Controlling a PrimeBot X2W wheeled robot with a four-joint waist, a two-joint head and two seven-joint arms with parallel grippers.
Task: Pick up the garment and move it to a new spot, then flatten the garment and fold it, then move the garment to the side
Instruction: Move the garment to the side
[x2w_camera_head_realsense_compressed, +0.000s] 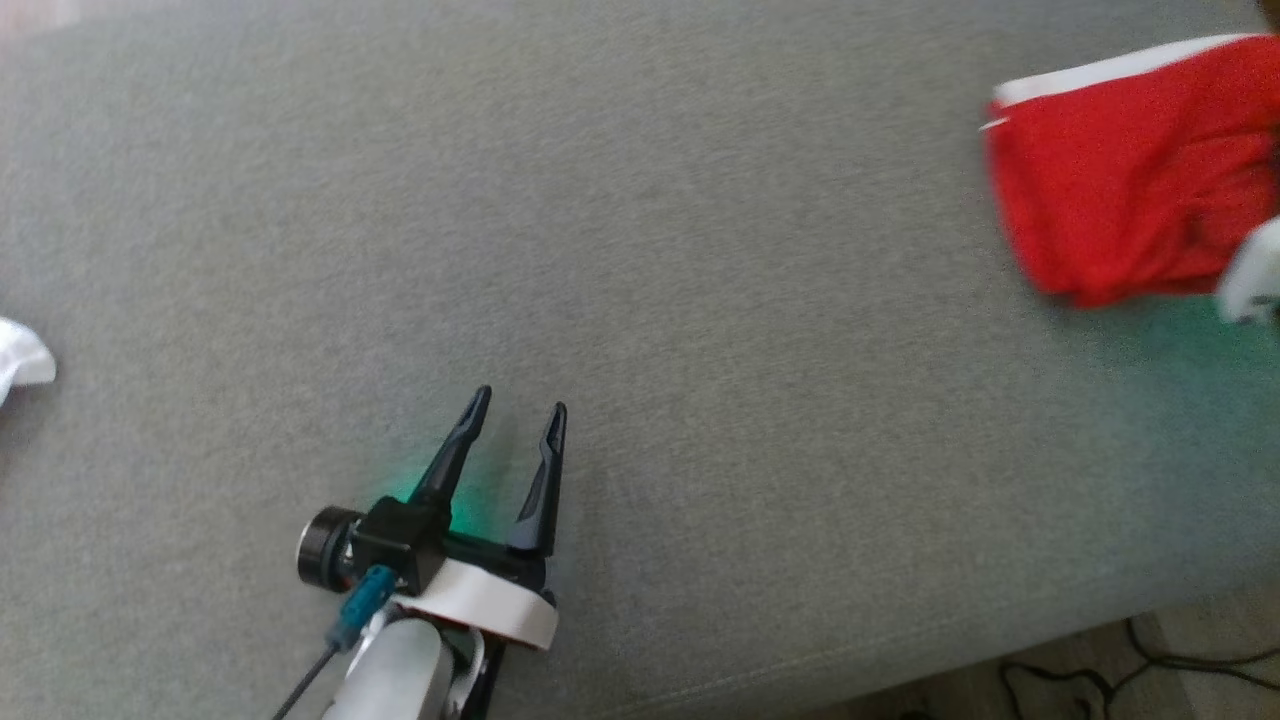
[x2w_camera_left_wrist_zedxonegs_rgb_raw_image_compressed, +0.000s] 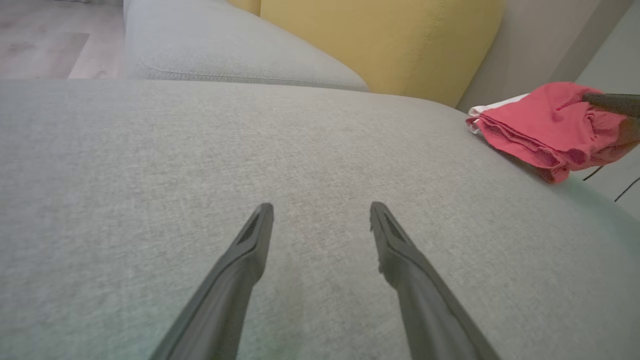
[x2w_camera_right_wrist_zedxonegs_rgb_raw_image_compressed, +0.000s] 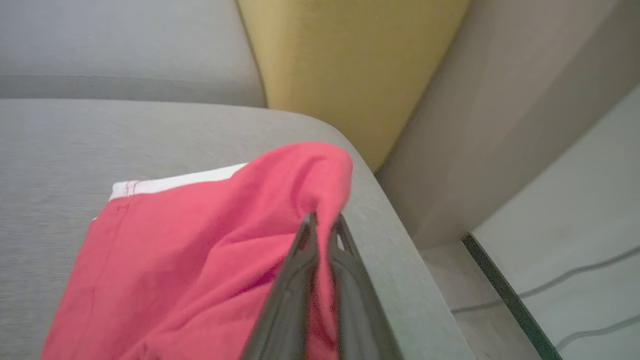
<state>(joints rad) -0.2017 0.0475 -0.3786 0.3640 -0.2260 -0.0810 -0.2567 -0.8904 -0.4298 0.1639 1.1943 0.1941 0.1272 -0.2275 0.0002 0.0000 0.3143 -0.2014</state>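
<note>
Right wrist view: the red garment (x2w_camera_right_wrist_zedxonegs_rgb_raw_image_compressed: 200, 240) with a white band lies bunched at the right end of the grey sofa seat (x2w_camera_right_wrist_zedxonegs_rgb_raw_image_compressed: 75, 140), close to its edge and near the yellow cushion (x2w_camera_right_wrist_zedxonegs_rgb_raw_image_compressed: 340, 65). The right gripper (x2w_camera_right_wrist_zedxonegs_rgb_raw_image_compressed: 324, 220) is pinched tight on a raised fold of the cloth. The left gripper (x2w_camera_head_realsense_compressed: 520, 405) hangs over bare seat, well apart, spread wide and holding nothing. This looks like the last step, taking the garment aside. Next it needs laying down flat, away from the edge, before letting go.
</note>
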